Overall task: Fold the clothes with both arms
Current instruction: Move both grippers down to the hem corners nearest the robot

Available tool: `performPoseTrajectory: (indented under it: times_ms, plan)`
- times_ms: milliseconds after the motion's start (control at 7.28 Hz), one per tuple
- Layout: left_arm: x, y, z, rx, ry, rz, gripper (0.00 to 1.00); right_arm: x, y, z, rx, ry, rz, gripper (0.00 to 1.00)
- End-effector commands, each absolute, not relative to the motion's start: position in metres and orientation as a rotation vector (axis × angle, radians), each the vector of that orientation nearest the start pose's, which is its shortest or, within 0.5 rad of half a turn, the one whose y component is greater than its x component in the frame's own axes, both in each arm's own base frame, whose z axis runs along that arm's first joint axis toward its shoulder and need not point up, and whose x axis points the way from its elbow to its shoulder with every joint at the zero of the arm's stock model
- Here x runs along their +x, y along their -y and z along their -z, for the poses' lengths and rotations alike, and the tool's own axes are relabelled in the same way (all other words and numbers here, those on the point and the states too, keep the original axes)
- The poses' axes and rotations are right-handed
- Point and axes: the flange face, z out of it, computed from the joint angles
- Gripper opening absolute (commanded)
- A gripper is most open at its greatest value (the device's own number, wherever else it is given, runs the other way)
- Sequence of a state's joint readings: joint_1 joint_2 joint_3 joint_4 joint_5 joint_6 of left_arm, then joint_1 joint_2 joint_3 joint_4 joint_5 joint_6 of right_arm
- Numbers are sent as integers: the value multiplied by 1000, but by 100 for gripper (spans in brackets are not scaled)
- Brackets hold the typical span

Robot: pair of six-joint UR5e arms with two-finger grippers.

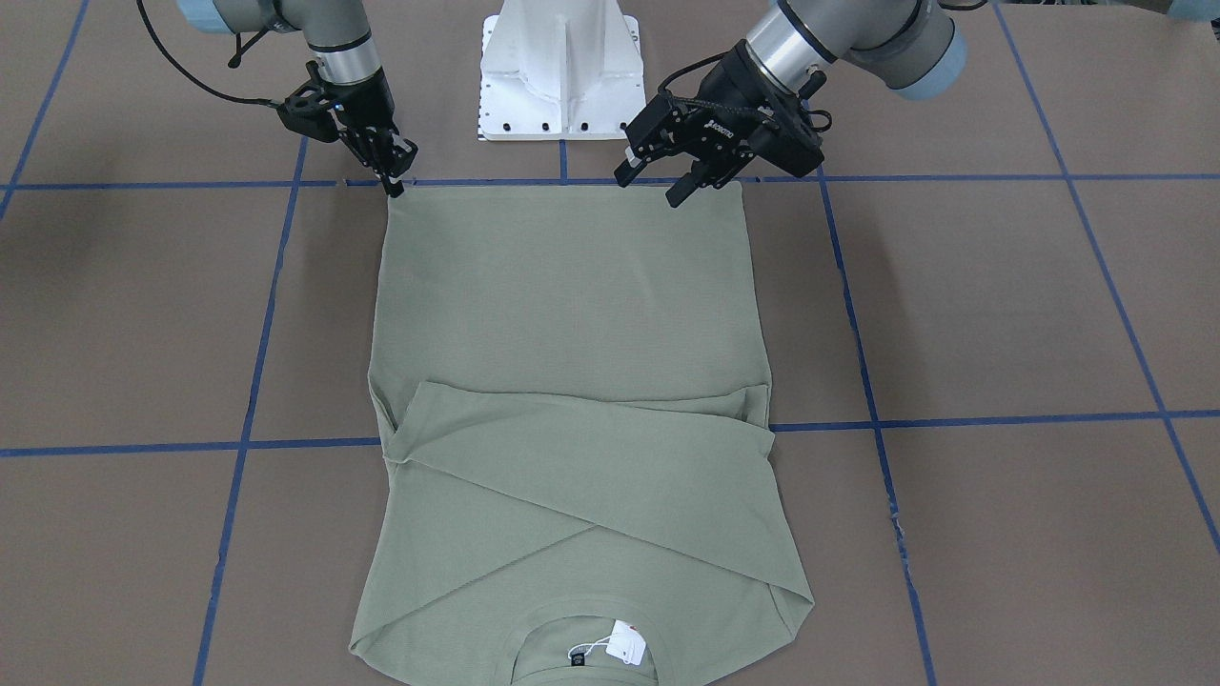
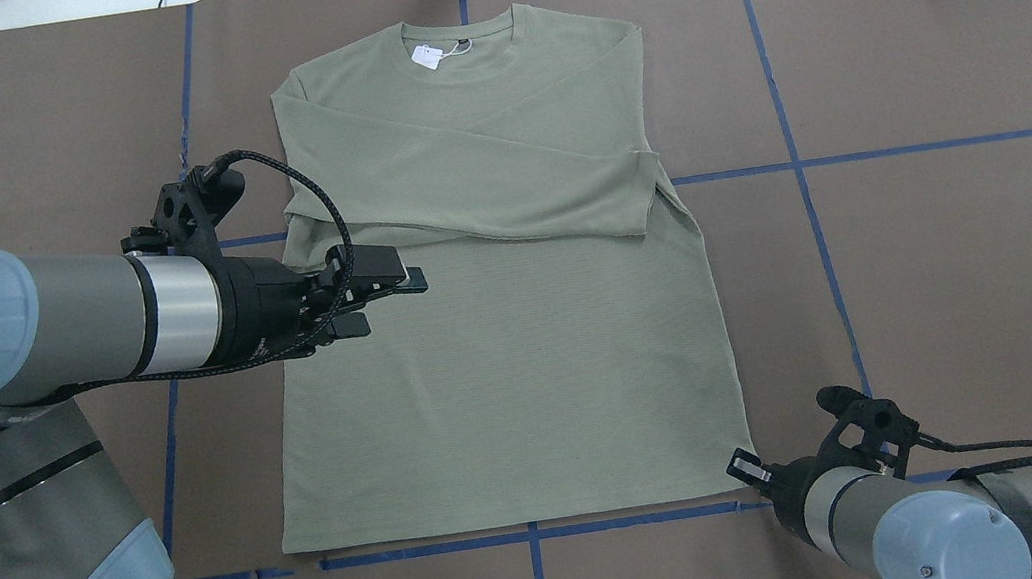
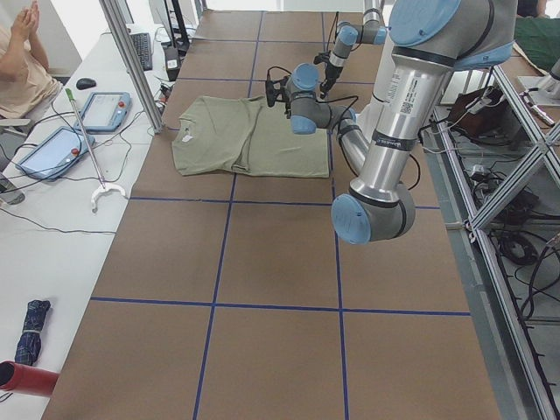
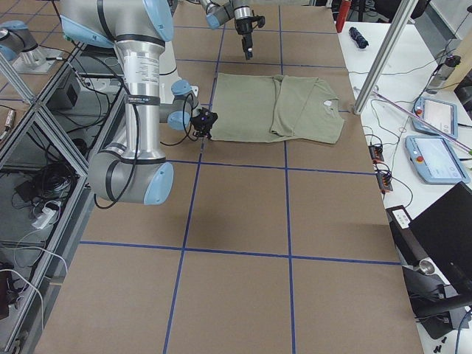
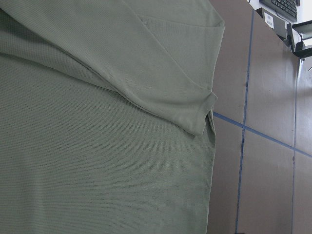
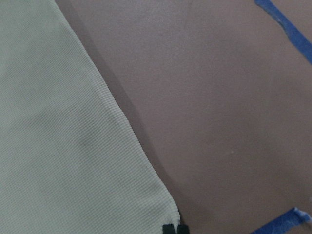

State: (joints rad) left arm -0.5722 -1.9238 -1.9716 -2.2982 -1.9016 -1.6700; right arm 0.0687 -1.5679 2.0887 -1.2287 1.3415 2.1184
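Nearest the robot, the white pedestal base [image 1: 560, 76] stands at the table's [image 2: 977, 265] edge, on brown covering crossed by blue tape lines [image 2: 809, 218]. Just beyond it, the hem of the pale green shirt [image 2: 509, 381] runs along one tape line. The shirt lies flat in the middle of the table, hem toward the robot and neck away from it.

The right gripper [image 1: 394, 181] is low at the hem corner on the robot's right. Its jaws are drawn close together, with the tips touching the very corner of the cloth. The right wrist view shows the two black fingertips [image 6: 168, 228] side by side where the hem edge ends. A bit of cloth is pinched between them, and the corner lies flat on the table.

The left gripper [image 1: 651, 188] hangs above the shirt on the robot's left side with its jaws spread apart, holding nothing. The side views show it raised well clear of the table. Its wrist camera looks down on bare shirt fabric and a sleeve cuff [image 5: 200, 124].

Farther out, both long sleeves [image 2: 509, 169] are folded in across the chest and cross each other, one cuff reaching the shirt's right edge. At the far end the round neck faces away from the robot, with a white tag [image 2: 426, 57] lying inside it.
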Motion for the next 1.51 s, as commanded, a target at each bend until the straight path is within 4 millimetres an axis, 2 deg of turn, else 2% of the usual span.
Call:
performPoseTrajectory:
  times_ms: [0, 137, 275, 412, 550, 687, 962, 1099, 1374]
  plan:
    - [374, 360, -224, 59, -1463, 323, 88, -459, 187, -369, -23, 922, -667, 0]
    - [373, 356, -241, 46, -1433, 330, 88, -458, 186, -364, -32, 931, -664, 0]
    - [370, 355, -242, 45, -1430, 331, 88, -456, 185, -357, -38, 946, -661, 0]
    - [369, 351, -274, 35, -1370, 352, 88, -453, 183, -345, -51, 970, -657, 0]
    - [354, 343, -278, 48, -1365, 365, 88, -450, 179, -333, -97, 989, -638, 0]
    - [355, 328, -293, 20, -1327, 354, 88, -453, 177, -331, -115, 988, -629, 0]
    - [388, 300, -335, 32, -1128, 390, 88, -448, 187, -327, -107, 1000, -648, 0]
    - [405, 280, -344, -11, -1078, 404, 87, -439, 192, -319, -104, 1017, -657, 0]
    - [430, 254, -356, -42, -1000, 386, 86, -436, 197, -320, -98, 1017, -665, 0]
